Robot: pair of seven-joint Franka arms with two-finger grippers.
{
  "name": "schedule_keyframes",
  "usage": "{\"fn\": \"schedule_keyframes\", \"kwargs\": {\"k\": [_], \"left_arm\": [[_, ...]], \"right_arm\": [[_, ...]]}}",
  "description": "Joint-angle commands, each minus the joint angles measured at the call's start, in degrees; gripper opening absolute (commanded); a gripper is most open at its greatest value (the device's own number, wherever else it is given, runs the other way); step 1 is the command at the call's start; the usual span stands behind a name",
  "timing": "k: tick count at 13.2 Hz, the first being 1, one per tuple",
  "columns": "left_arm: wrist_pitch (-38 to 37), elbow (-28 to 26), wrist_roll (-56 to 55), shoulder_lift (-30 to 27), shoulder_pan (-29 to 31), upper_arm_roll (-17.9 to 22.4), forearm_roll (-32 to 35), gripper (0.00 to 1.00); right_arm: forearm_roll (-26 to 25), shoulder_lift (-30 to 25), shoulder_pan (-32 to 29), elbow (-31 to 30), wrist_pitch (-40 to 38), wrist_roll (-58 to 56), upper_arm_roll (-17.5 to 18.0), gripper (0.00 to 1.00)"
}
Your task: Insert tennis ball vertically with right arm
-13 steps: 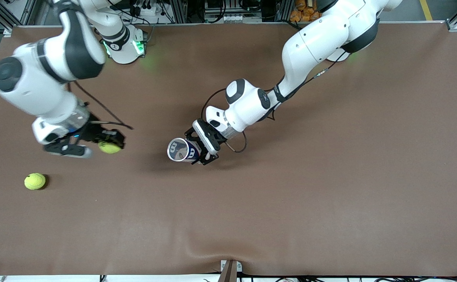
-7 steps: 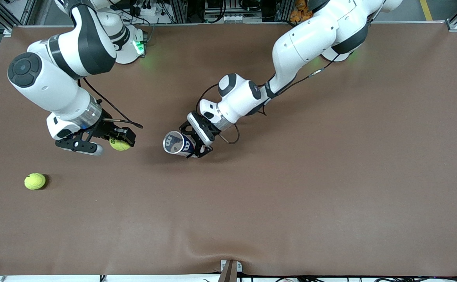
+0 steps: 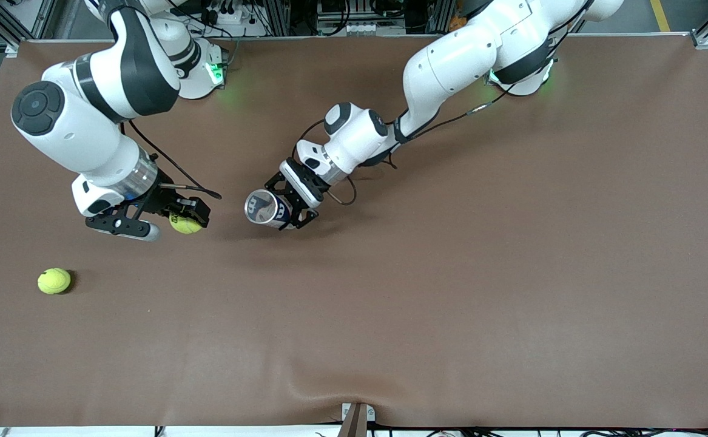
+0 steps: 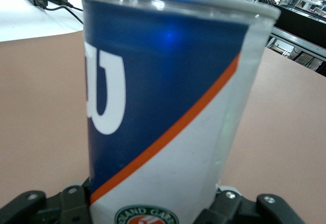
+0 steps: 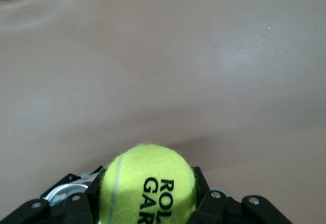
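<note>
My right gripper [image 3: 187, 216] is shut on a yellow-green tennis ball [image 3: 186, 226] and holds it well above the brown table, toward the right arm's end. The right wrist view shows the ball [image 5: 147, 186] with black lettering, clamped between the black fingers [image 5: 204, 196]. My left gripper [image 3: 288, 212] is shut on a blue and white ball can [image 3: 262, 208] with an orange stripe, held over the middle of the table with its open mouth tilted up. The can [image 4: 163, 107] fills the left wrist view. The held ball and the can are a short gap apart.
A second tennis ball [image 3: 54, 281] lies on the brown table cover [image 3: 451, 291], nearer to the front camera than the right gripper. A black cable [image 3: 171, 167] hangs from the right wrist. The cover has a wrinkle [image 3: 305, 379] near its front edge.
The left arm has carried the can toward the right arm's end of the table. The right arm swung in with its ball a second ago, then stayed still.
</note>
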Motion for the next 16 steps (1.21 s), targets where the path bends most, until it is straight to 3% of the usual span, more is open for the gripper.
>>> {"fn": "schedule_keyframes", "kwargs": {"k": [1,6,16], "left_arm": [[1.0,2.4,-0.8,1.2,-2.6,2.0,-1.0,0.72],[1.0,2.9,-4.1,1.9,-6.7,8.9,-1.0,0.72],[1.0,2.7,-4.4,2.2,-6.9,9.7,-1.0,0.76]], "right_arm": [[-0.8,-0.9,-0.4,0.2,-0.9,1.2,0.3,0.15],[-0.8,-1.0,-0.3,0.1,-1.1,1.3,1.0,0.13],[-4.9,-0.9,-0.8,-2.5,-0.3,16.2,10.0,0.14]]}}
